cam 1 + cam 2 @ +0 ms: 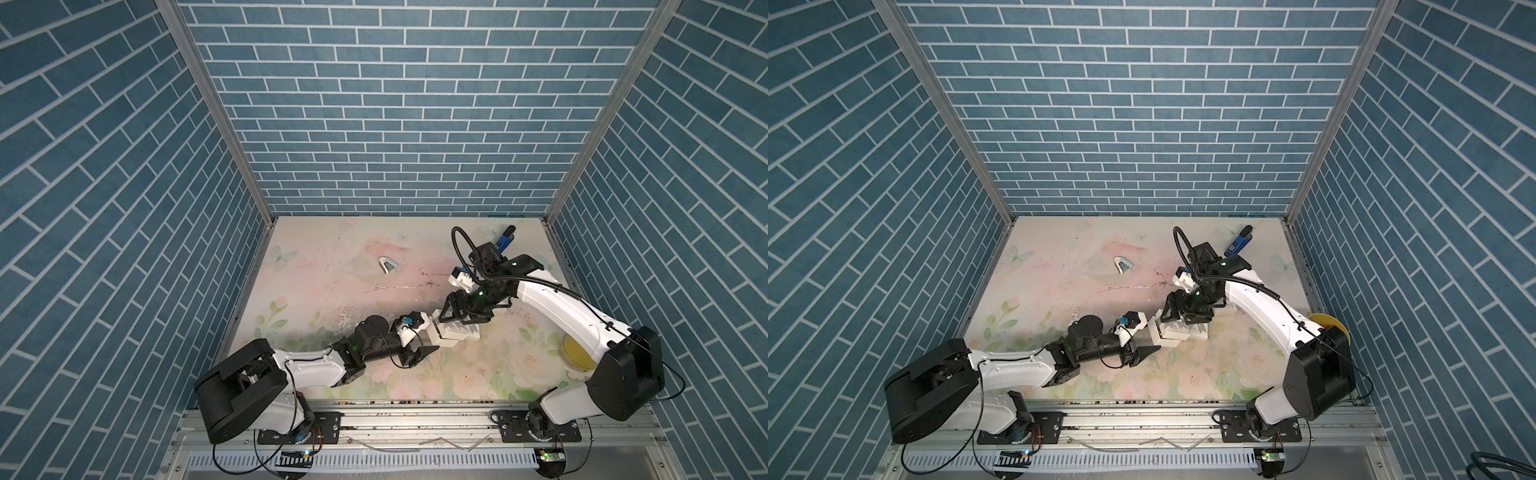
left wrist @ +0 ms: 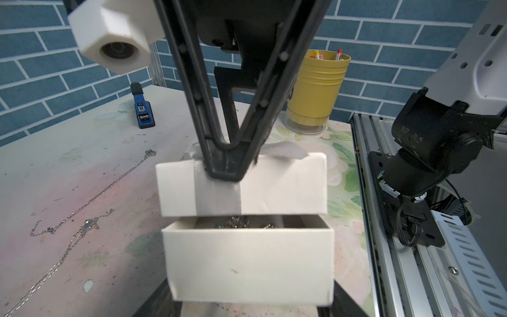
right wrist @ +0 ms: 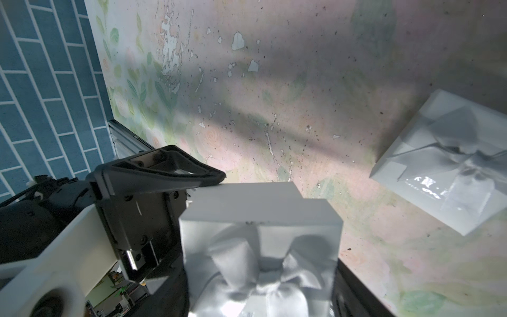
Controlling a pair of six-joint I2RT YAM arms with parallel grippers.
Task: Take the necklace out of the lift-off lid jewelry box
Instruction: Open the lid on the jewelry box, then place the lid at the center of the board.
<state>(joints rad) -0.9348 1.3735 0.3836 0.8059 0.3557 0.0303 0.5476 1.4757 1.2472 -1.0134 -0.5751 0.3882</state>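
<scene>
White card box base [image 2: 247,260] taken as reference.

Surroundings, on the floral table [image 2: 90,153]:
- Two fine loose chains [image 2: 82,214] lie on the back-wall side of the base, apart from it.
- Blue stapler [image 2: 142,109] sits farther back than the chains, well apart from the base.
- Yellow cup [image 2: 315,93] with pencils stands to the right of the base, under the right arm.
- Second white box with a ribbon bow [image 3: 439,170] lies just beside the base; contact cannot be judged.
- Small white-and-blue object [image 1: 388,266] lies well apart, toward the back; its kind is not discernible.

Obstruction: the lid [image 2: 241,186] hangs level directly over the base's opening. Only a narrow gap is left, and it blocks the way in from above.

Pose:
- The left arm runs low and nearly level from its mount to the base.
- The right arm rises from its mount and arches over, with the wrist turned down onto the lid.

End effectors:
- Left gripper [image 1: 432,337] straddles the base, jaws set wide and pressed against opposite walls, holding it.
- Right gripper [image 1: 459,321] has its jaws part open around the lid. One of its fingers [image 2: 225,164] lies flat on the ribboned side.

Necklace [image 2: 236,221]: metal glints inside the base, seen through the gap; not yet out.
</scene>
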